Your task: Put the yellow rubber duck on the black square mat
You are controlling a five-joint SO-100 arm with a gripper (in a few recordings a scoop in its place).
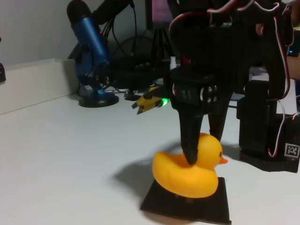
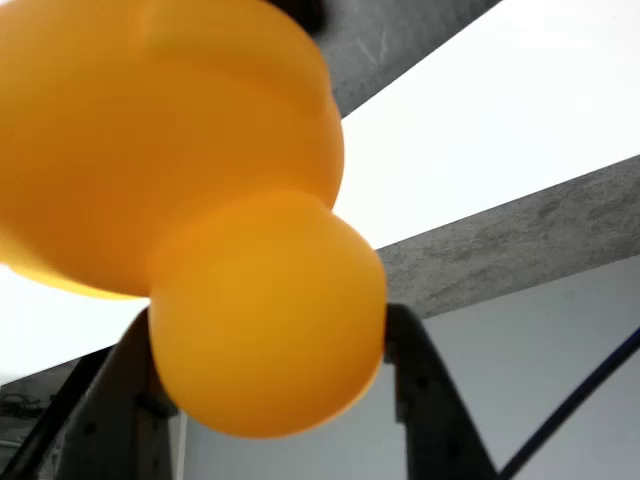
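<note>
Gripping the glossy, rounded duck [image 1: 190,176] at its neck, my claw [image 1: 197,157] is hanging straight above it, clenched on the head. I am seeing the duck held just above the flat matte mat [image 1: 187,205] below, with bare white table [image 1: 70,154] lying open to the claw's left.

White table [image 1: 61,154]; pale grey wall [image 1: 33,28] behind; blue microphone [image 1: 90,47] on stand, tangled black cables [image 1: 126,56] at back.

Smooth, slightly glossy yellow rubber duck [image 1: 187,176] held just above a thin matt black square mat [image 1: 187,204]; beneath the mat, a smooth white surface [image 1: 65,159].
</note>
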